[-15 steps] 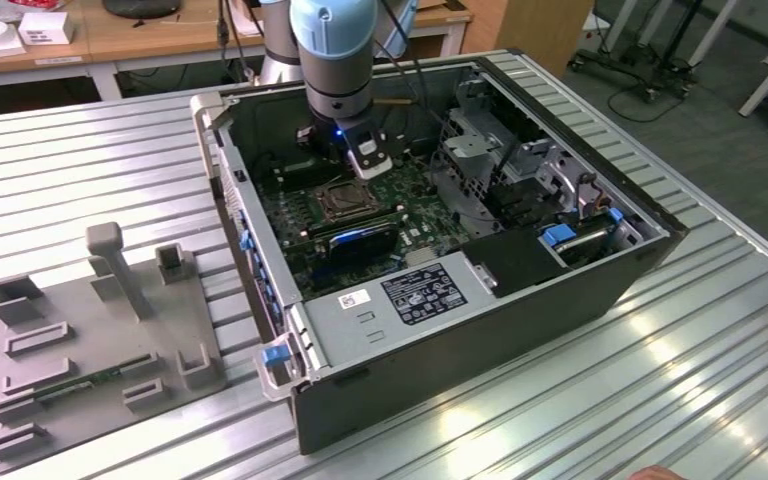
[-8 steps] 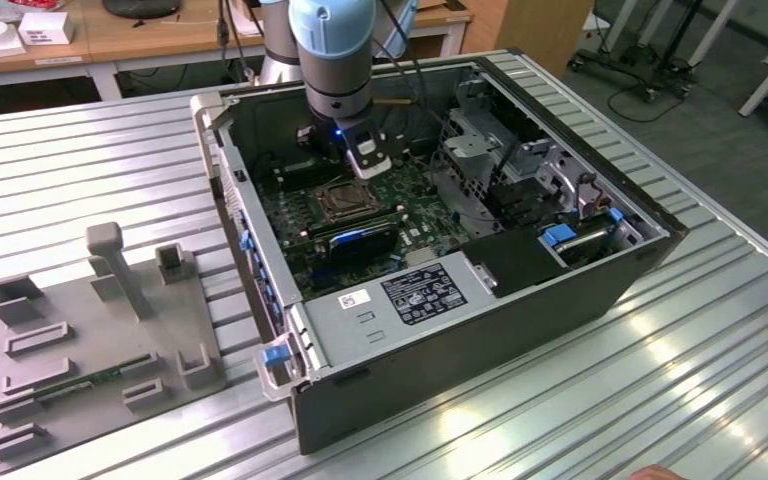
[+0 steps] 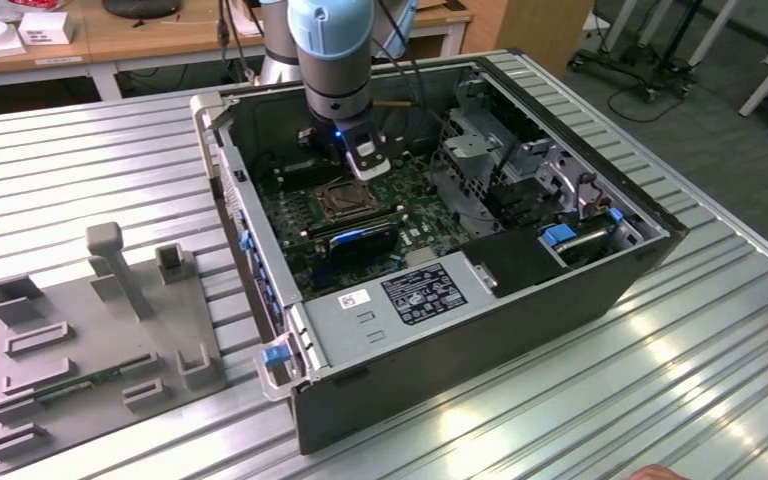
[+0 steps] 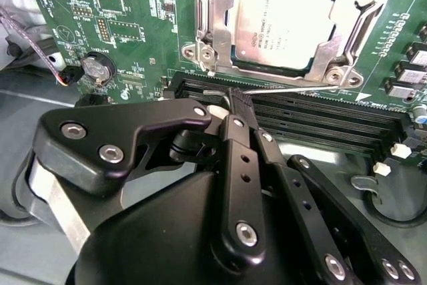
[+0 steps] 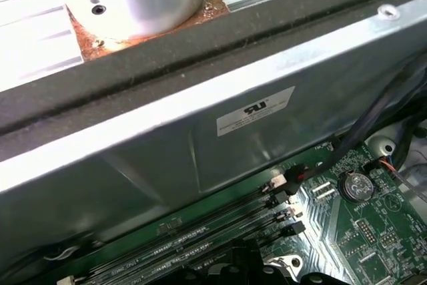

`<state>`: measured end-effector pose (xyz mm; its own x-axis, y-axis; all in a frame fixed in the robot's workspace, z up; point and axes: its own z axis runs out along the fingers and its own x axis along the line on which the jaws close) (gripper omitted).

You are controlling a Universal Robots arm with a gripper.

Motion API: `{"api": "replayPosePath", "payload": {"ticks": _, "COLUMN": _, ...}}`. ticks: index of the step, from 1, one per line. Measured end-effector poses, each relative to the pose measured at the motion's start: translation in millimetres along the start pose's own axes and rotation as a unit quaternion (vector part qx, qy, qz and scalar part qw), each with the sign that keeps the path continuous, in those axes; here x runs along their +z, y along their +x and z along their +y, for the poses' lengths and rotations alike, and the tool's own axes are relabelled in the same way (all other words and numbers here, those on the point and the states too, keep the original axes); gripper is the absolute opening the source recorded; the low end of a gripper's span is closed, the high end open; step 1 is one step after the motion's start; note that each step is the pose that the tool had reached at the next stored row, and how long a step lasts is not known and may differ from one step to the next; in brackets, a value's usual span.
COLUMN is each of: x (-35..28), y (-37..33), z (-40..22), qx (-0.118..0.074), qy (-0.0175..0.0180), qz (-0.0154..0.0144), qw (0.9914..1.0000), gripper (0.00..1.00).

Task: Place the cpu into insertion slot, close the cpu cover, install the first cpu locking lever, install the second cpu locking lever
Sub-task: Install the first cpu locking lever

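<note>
In the second wrist view the cpu (image 4: 283,25) lies flat in the insertion slot (image 4: 200,51), tan-silver top up. The cpu cover (image 4: 217,5) is down around it as a silvery frame. A thin silvery locking lever (image 4: 300,87) runs along the socket's edge beside the memory slots. My gripper (image 4: 238,101) is shut, its black tips right at this lever rod, just off the socket's edge. In the exterior view the gripper (image 3: 357,165) hangs inside the open computer case, just above the socket (image 3: 344,198).
Long black memory slots (image 4: 320,118) lie between the gripper and the socket. A coin battery (image 4: 99,68) and red-and-black wires sit on the board. The metal case wall (image 5: 200,145) stands close by. A drive cage (image 3: 518,170) fills the case's right. A grey fixture tray (image 3: 91,340) lies on the table.
</note>
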<state>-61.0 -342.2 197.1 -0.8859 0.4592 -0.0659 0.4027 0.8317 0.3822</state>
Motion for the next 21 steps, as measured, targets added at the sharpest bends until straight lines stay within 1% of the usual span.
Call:
{"api": "replayPosePath", "payload": {"ticks": 4, "x": 1.3, "y": 0.1, "z": -0.6, "qx": 0.003, "qy": 0.0008, "qz": -0.0014, "qw": 1.00000, "gripper": 0.11}}
{"api": "replayPosePath", "payload": {"ticks": 11, "x": 1.9, "y": 0.3, "z": -0.6, "qx": 0.003, "qy": 0.0008, "qz": -0.0016, "qw": 0.99999, "gripper": 0.11}}
{"api": "replayPosePath", "payload": {"ticks": 12, "x": 2.0, "y": 0.3, "z": -0.5, "qx": 0.003, "qy": 0.0019, "qz": -0.0021, "qw": 0.99999, "gripper": 0.11}}
{"api": "replayPosePath", "payload": {"ticks": 15, "x": 2.2, "y": 0.3, "z": -0.7, "qx": 0.001, "qy": 0.0097, "qz": -0.0057, "qw": 0.99994, "gripper": 0.11}}
{"api": "replayPosePath", "payload": {"ticks": 16, "x": 2.4, "y": 0.3, "z": -0.8, "qx": 0.000, "qy": 0.0111, "qz": -0.0064, "qw": 0.99992, "gripper": 0.11}}
{"api": "replayPosePath", "payload": {"ticks": 21, "x": 2.9, "y": 0.4, "z": -0.9, "qx": 0.000, "qy": 0.0133, "qz": -0.0073, "qw": 0.99988, "gripper": 0.11}}
